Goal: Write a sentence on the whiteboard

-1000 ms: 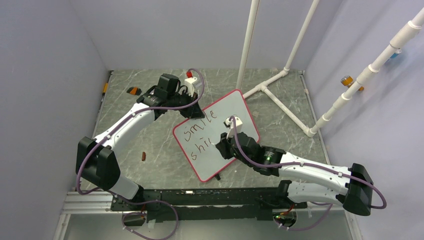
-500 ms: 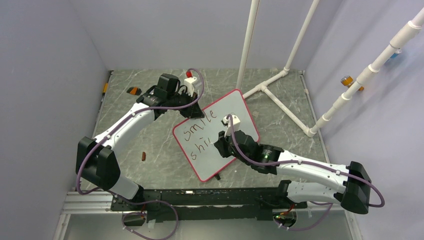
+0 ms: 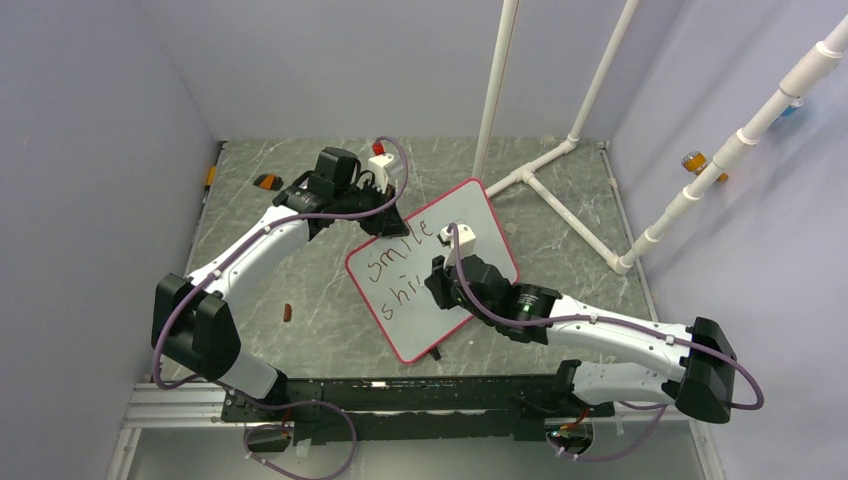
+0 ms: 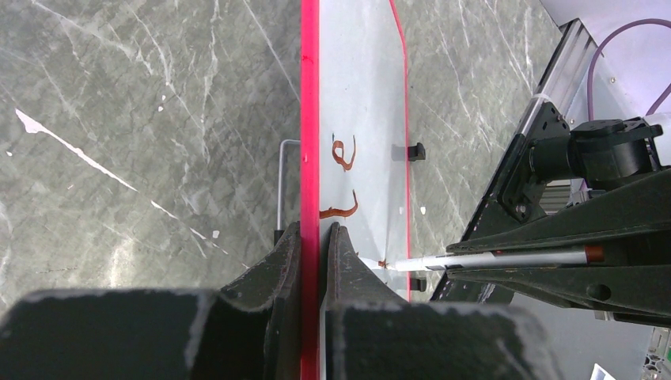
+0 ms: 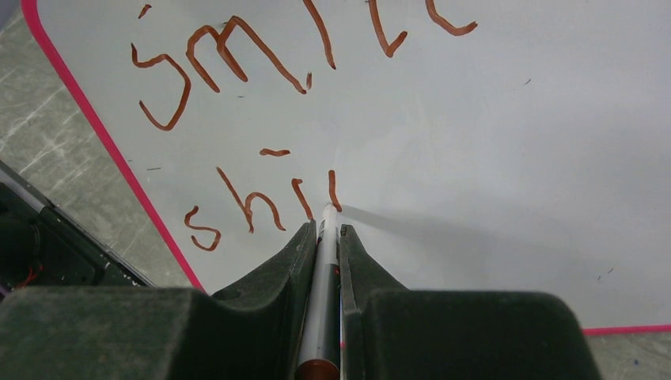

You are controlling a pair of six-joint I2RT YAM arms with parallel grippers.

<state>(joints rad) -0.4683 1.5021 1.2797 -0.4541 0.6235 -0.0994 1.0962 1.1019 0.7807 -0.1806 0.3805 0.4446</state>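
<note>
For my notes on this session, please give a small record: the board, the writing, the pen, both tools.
board: whiteboard, red rim, on grey marbled table
writing: sentence unfinished, "smile" above "shi" and one more stroke
pen: marker, tip on the board at the last stroke
left tool: shut on the whiteboard rim
right tool: shut on the marker

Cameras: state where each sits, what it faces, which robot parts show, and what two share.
Top external: above and behind the bases, looking down on the table; both arms show, left end effector on the whiteboard rim, right end effector over it.
Left wrist: looks along the board's red rim, clamped between its own fingers.
Right wrist: looks down its held marker at the sentence.
Wrist views share the marker tip on the board.
</note>
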